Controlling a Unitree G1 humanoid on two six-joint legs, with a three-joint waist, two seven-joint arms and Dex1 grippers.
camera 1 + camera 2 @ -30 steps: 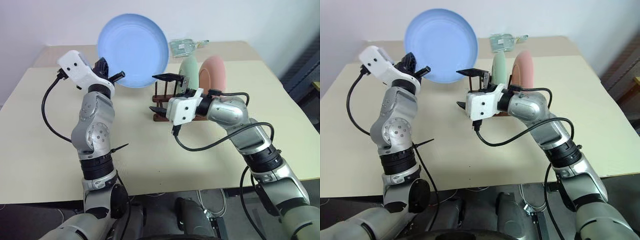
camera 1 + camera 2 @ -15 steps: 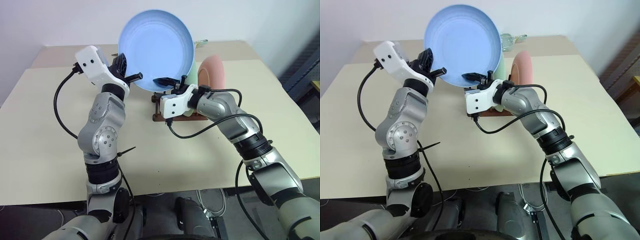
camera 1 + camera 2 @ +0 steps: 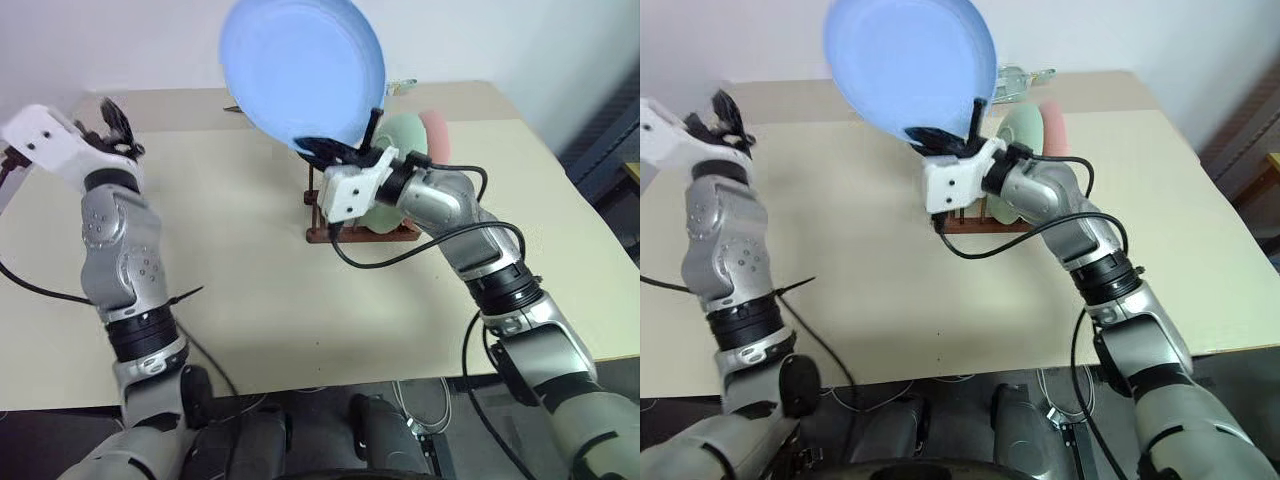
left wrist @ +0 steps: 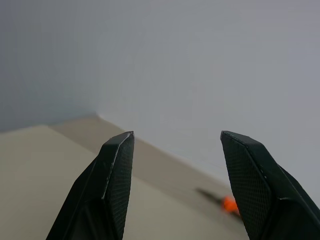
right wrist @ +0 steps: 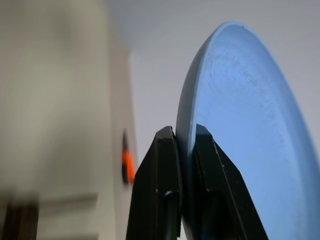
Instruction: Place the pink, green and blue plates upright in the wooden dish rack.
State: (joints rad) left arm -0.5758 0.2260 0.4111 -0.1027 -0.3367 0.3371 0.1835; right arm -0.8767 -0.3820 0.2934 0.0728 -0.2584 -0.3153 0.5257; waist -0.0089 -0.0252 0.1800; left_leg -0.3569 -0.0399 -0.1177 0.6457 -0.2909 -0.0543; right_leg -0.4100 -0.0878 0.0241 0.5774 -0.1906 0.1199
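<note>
Two black fingers of the right gripper are clenched on the lower rim of the blue plate, one finger on each face of it, as the right wrist view shows plainly. The plate stands nearly on edge in the air, raised above the table, with its hollow face turned toward the robot. It hangs over the near left end of the wooden dish rack and touches neither the rack nor the other plates.

Below and behind the right gripper, the rack sits on the table as a small dark frame with thin upright pegs. A green plate stands upright in it, and a pink plate stands upright just behind the green one, toward the right end of the rack. Much of both is hidden by the right forearm.

The left gripper is out to the far left, well apart from the blue plate and the rack. Its fingers are spread with a clear gap between them and nothing in the gap. Past them the left wrist view shows the table edge, the pale wall and a small orange thing lying near the wall.

A clear packet lies at the far edge of the table beyond the rack.
</note>
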